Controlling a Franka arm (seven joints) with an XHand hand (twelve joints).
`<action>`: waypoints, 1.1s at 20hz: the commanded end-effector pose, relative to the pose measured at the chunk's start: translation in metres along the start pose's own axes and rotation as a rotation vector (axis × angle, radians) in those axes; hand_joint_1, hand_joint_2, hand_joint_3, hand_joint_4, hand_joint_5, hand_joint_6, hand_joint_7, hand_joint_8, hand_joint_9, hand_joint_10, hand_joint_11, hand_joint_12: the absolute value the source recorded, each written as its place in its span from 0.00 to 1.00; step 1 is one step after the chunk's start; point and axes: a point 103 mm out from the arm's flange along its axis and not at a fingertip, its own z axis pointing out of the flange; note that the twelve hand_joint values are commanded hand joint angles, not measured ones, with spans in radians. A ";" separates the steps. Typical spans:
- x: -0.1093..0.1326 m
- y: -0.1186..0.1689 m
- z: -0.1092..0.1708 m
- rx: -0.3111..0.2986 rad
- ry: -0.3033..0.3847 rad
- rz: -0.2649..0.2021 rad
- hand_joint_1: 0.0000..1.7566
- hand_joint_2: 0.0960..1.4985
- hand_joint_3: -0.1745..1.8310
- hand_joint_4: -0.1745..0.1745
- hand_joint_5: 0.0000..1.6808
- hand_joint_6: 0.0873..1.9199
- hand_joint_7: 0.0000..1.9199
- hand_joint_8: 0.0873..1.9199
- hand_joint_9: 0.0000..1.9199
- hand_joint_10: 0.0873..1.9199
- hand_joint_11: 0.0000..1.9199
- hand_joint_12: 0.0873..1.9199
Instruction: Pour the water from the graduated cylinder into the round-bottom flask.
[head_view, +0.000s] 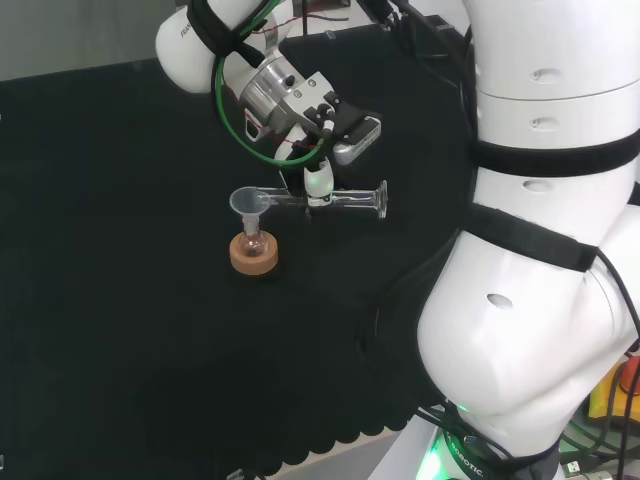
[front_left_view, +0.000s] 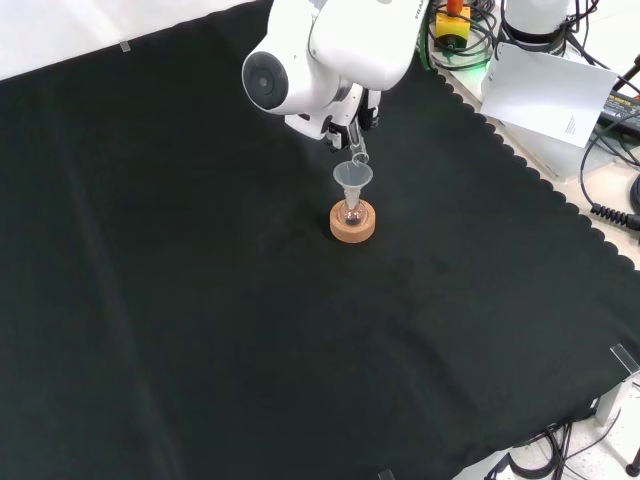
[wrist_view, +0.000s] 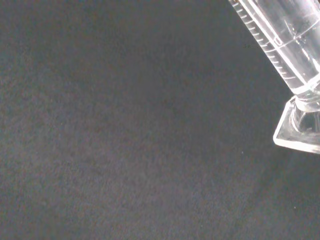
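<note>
Bench: black cloth (front_left_view: 180, 300) covers the bench, matte and finely woven, with a scalloped hem along its near edge in the head view and its right edge in the front view.
Room: cables and a white sheet of paper (front_left_view: 548, 92) lie past the cloth's right edge in the front view.
Arm: smooth white links (head_view: 540, 230) with black bands rise at the head view's right.
Hand: black and white hand (head_view: 318, 182) has its fingers curled round the graduated cylinder (head_view: 345, 201) at mid-length.
Graduated cylinder: clear, ribbed with printed marks, on a flat angular foot (wrist_view: 298, 125); it lies nearly level above the cloth, its mouth over the funnel.
Funnel: clear cone (head_view: 247, 203) seated in the flask's neck.
Round-bottom flask: small clear globe (head_view: 254, 242), upright near the cloth's middle.
Stand: round cork ring (front_left_view: 353, 224), tan and grainy, under the flask.
</note>
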 end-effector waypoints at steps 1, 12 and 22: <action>0.000 0.000 -0.001 0.045 0.000 0.006 0.71 0.74 0.09 0.00 0.56 0.52 0.51 0.52 0.75 0.00 0.63 0.40; -0.004 -0.003 -0.006 0.106 -0.014 0.054 0.71 0.74 0.09 0.00 0.56 0.52 0.51 0.52 0.75 0.00 0.63 0.40; -0.003 -0.003 -0.010 0.138 -0.016 0.065 0.71 0.74 0.09 0.00 0.56 0.52 0.51 0.52 0.75 0.00 0.63 0.40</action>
